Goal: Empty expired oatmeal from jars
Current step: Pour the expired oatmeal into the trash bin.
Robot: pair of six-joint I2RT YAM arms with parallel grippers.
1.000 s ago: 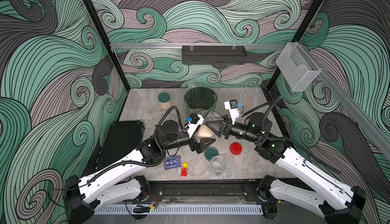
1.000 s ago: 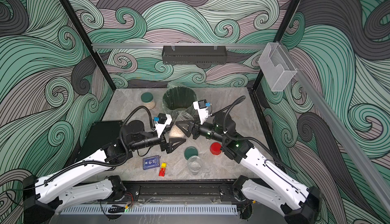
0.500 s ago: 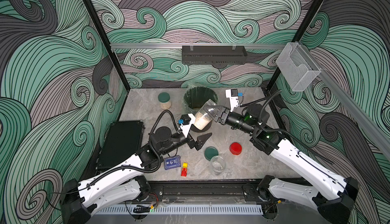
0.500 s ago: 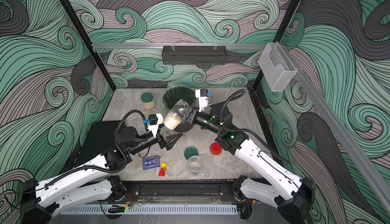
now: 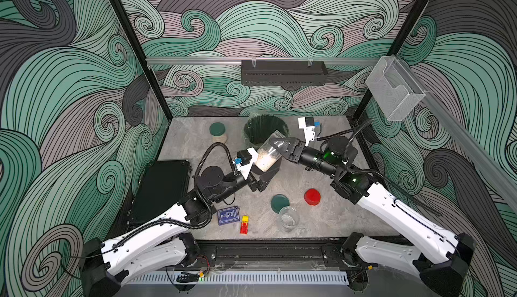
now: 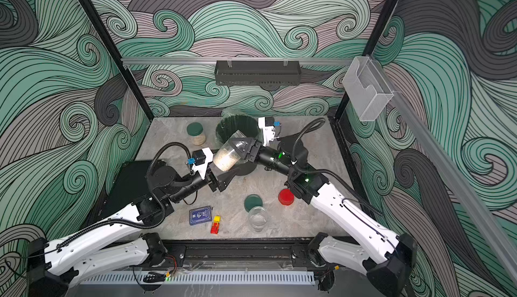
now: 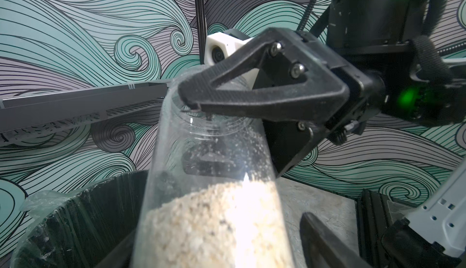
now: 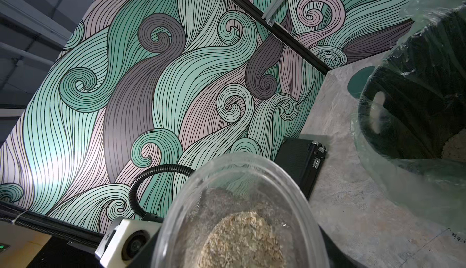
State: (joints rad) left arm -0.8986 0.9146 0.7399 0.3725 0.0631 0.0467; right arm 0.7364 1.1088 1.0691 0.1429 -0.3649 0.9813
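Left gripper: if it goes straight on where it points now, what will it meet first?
Probably the tilted jar of oatmeal held by the right gripper: it lies straight ahead, between the left gripper's jaws. Whether they touch is unclear.

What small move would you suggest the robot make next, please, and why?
Probably roll the right hand to tip the jar mouth-down over the bin: the jar is open and held close to the bin, yet its mouth sits higher than its base, where the oatmeal lies.
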